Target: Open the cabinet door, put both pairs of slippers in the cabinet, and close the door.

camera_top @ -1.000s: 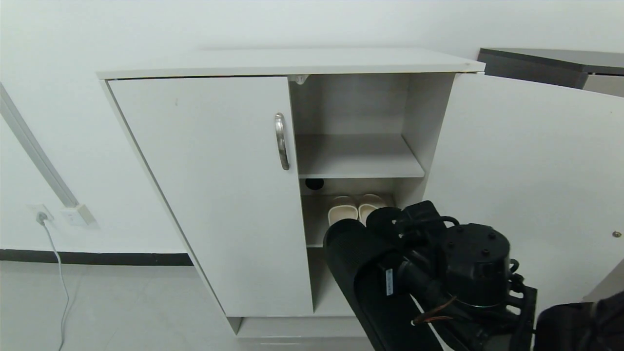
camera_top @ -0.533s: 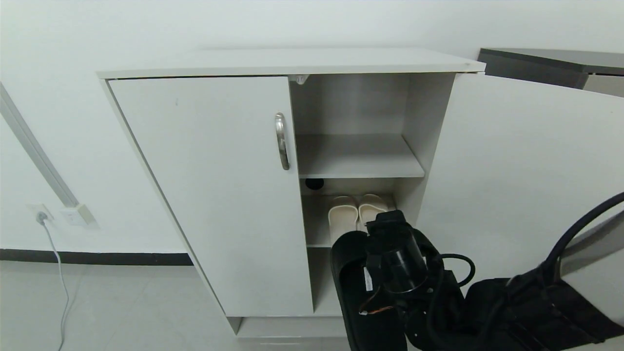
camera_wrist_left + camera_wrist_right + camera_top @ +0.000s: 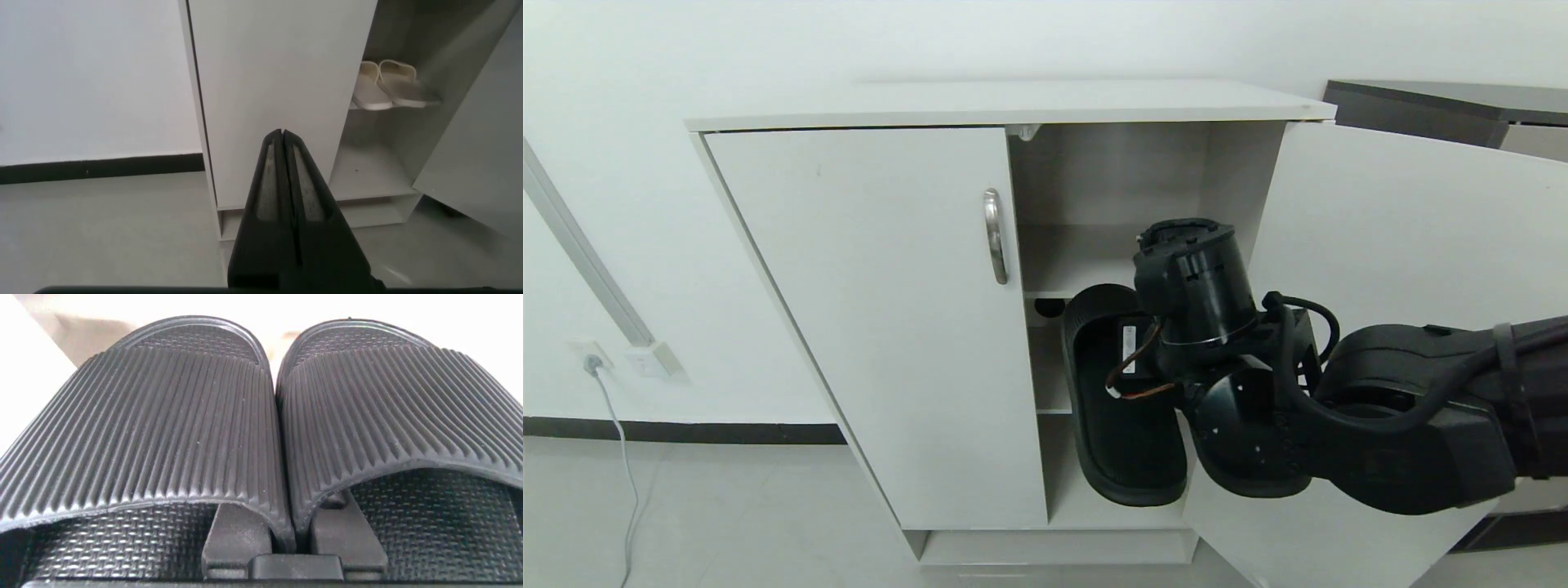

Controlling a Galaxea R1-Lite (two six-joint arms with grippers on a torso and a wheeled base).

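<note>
White wall (image 3: pixel 645 82) behind the cabinet (image 3: pixel 866 327), right door (image 3: pixel 1405 229) open. Right end effector (image 3: pixel 286 535) clamps the black slippers (image 3: pixel 1123 400) at the opening; left end effector (image 3: pixel 282 147) closed, empty. Toes might catch the upper shelf (image 3: pixel 1078 261) edge and slip free.

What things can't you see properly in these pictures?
- Head view: the white slippers on their shelf are hidden behind the black slippers and the right arm.
- Head view: one black slipper is mostly covered by that arm.
- Head and left wrist views: the closed left door hides whatever is behind it.
- Right wrist view: the right gripper has its fingertips tucked under the slipper straps.
</note>
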